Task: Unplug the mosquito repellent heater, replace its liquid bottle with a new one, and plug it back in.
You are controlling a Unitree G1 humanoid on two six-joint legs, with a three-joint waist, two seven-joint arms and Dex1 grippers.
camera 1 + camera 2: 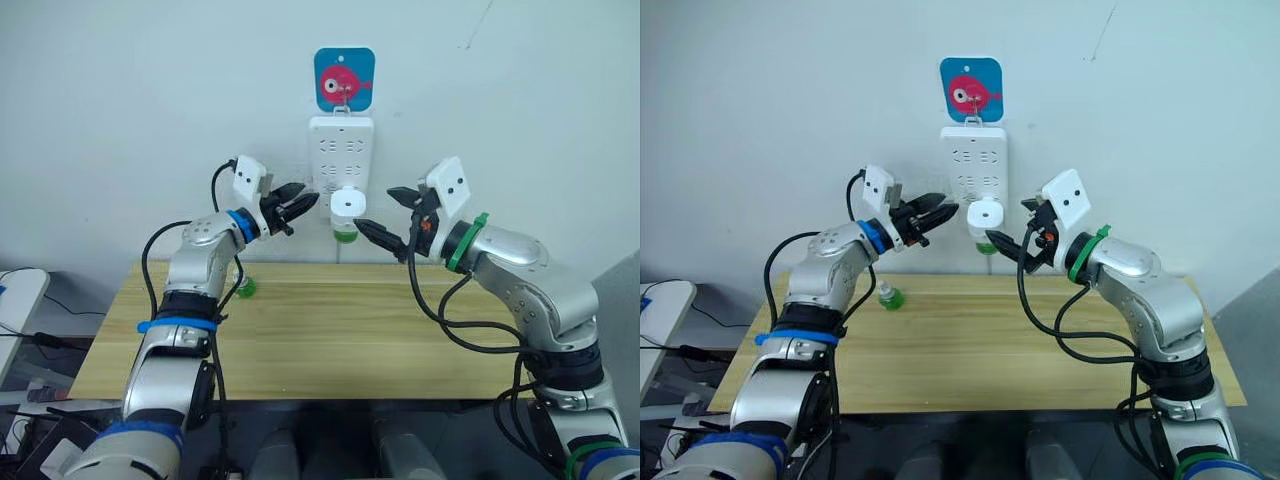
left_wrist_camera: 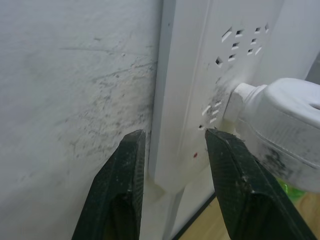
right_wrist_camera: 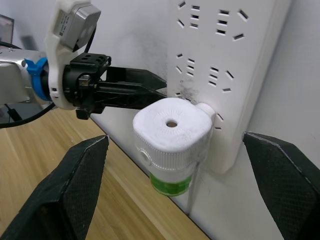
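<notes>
Small white rounded plastic mosquito repellent heater [image 3: 171, 131]: plugged into the lower end of the long white wall-mounted power strip [image 1: 340, 150], green-based bottle [image 3: 171, 183] hanging beneath it, not yet gripped
Left gripper [image 1: 297, 203] partly closed, its black fingers [image 2: 120, 190] straddling the strip's lower left edge, apparently to brace it. Right gripper [image 3: 175, 185] wide apart, flanking the heater without contact. Judgement: close the right fingers squarely on the heater's white body, not the bottle, then pull straight off the strip face while the left holds the strip against the wall; a skewed pull risks bending the pins or swinging the strip. A small green bottle [image 1: 889, 297] stands near the wooden table's [image 1: 400, 340] rear left edge
</notes>
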